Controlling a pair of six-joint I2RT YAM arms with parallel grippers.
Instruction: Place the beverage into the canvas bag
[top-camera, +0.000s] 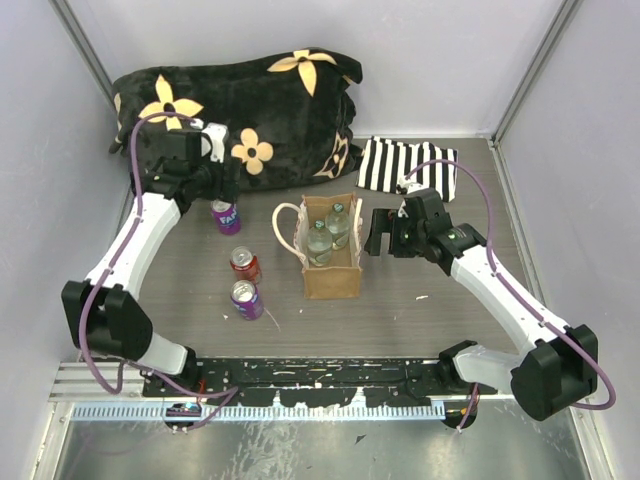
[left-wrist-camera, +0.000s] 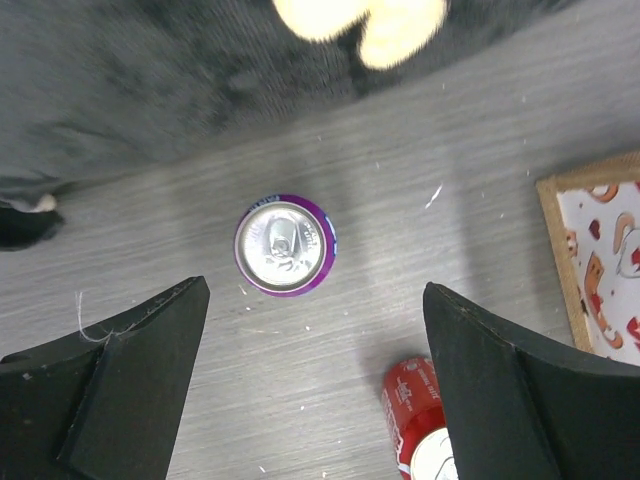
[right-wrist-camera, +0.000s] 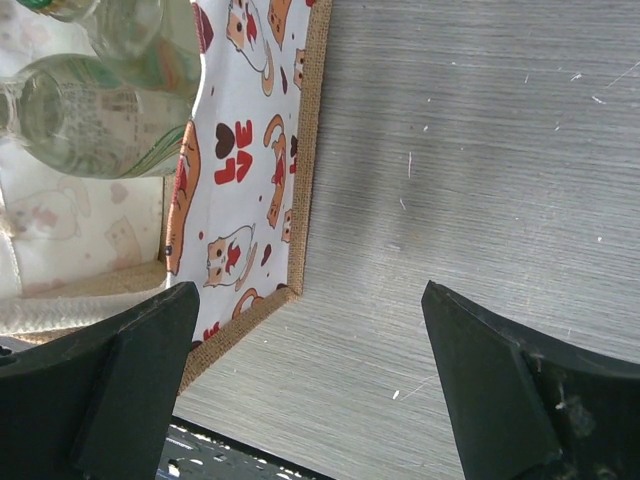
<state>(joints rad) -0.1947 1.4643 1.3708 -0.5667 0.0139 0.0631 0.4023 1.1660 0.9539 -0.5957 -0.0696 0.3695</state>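
Here the can stands on the desk under the spread, empty left fingers, left of the bag. Probably stiff and slick: grip its sides. The right fingers also gape empty.

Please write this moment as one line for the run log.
left fingers: open above far purple can | right fingers: open beside bag | bag: two bottles inside
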